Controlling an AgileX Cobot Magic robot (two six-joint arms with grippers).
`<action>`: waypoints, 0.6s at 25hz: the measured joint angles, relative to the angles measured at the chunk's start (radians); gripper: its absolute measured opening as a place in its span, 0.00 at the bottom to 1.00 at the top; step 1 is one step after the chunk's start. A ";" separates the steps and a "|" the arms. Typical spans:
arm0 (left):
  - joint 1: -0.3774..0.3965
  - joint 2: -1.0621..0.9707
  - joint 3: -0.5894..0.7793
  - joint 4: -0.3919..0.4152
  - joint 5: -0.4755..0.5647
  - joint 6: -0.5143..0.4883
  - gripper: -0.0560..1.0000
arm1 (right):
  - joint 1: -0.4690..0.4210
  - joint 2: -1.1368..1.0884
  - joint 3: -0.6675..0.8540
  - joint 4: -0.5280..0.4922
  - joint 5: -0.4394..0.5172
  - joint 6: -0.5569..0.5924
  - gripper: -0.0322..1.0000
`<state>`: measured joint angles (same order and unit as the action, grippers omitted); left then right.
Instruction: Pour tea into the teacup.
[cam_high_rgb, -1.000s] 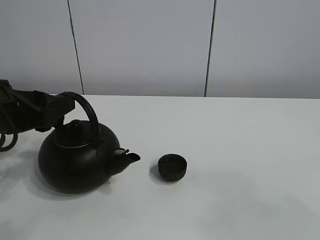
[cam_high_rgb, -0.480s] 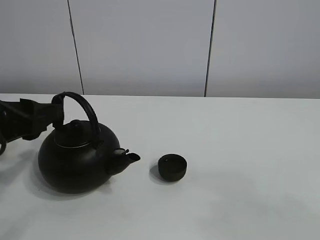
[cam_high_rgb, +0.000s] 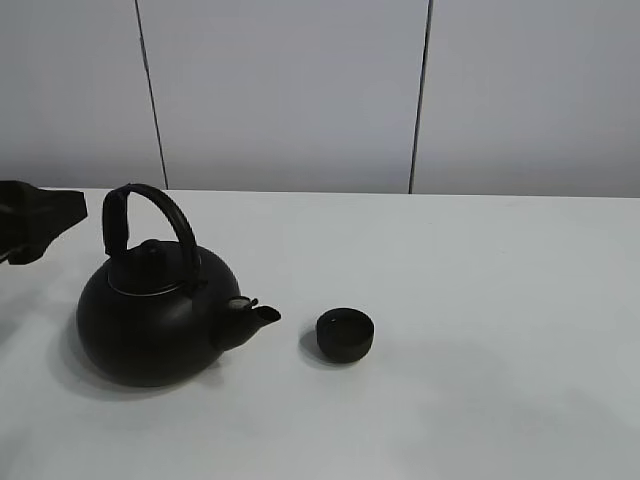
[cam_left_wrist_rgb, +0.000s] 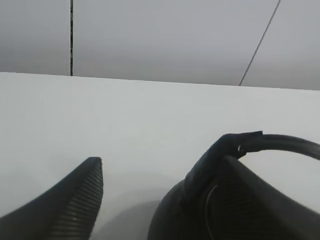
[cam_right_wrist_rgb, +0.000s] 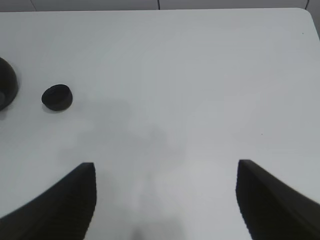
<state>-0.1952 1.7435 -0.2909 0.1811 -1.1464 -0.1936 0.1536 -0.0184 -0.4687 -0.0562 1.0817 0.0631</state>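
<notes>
Even, bright light (faint shadows)

I can read no writing, label, brand, number or sign anywhere: none on the things in front of me, none on the wall behind.

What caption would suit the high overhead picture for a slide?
A black kettle stands with its spout toward a small teacup on a white table; the left gripper is off the handle.
</notes>
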 joint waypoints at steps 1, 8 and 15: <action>0.000 0.000 0.000 -0.001 0.000 -0.024 0.50 | 0.000 0.000 0.000 0.000 0.000 0.000 0.55; 0.000 0.000 0.000 -0.002 0.000 -0.152 0.50 | 0.000 0.000 0.000 0.000 0.000 0.000 0.55; 0.018 0.000 0.002 0.011 -0.001 -0.183 0.50 | 0.000 0.000 0.000 0.000 0.000 0.000 0.55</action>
<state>-0.1767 1.7435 -0.2887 0.1922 -1.1472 -0.3763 0.1536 -0.0184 -0.4687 -0.0562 1.0817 0.0631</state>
